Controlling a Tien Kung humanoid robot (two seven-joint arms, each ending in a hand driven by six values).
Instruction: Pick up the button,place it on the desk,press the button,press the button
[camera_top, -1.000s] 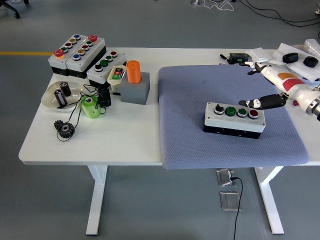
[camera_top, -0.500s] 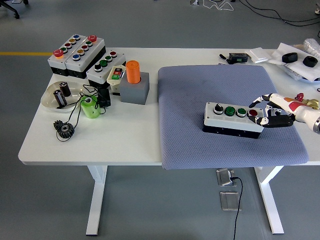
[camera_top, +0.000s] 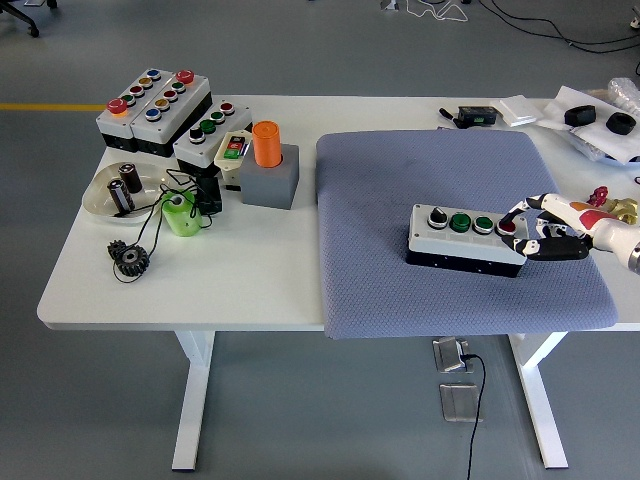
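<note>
A white desk (camera_top: 250, 290) on white legs (camera_top: 192, 400) stands on a grey floor (camera_top: 300, 50). A yellow line (camera_top: 45, 106) marks the floor at left, black cables (camera_top: 560, 30) trail across it at top right, and a metal plate (camera_top: 452, 355) lies beneath the desk.

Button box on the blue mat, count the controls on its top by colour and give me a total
On the button box, beside the right hand:
Black selector knob: 1
Green buttons: 2
Red button: 1
Total: 4
</note>
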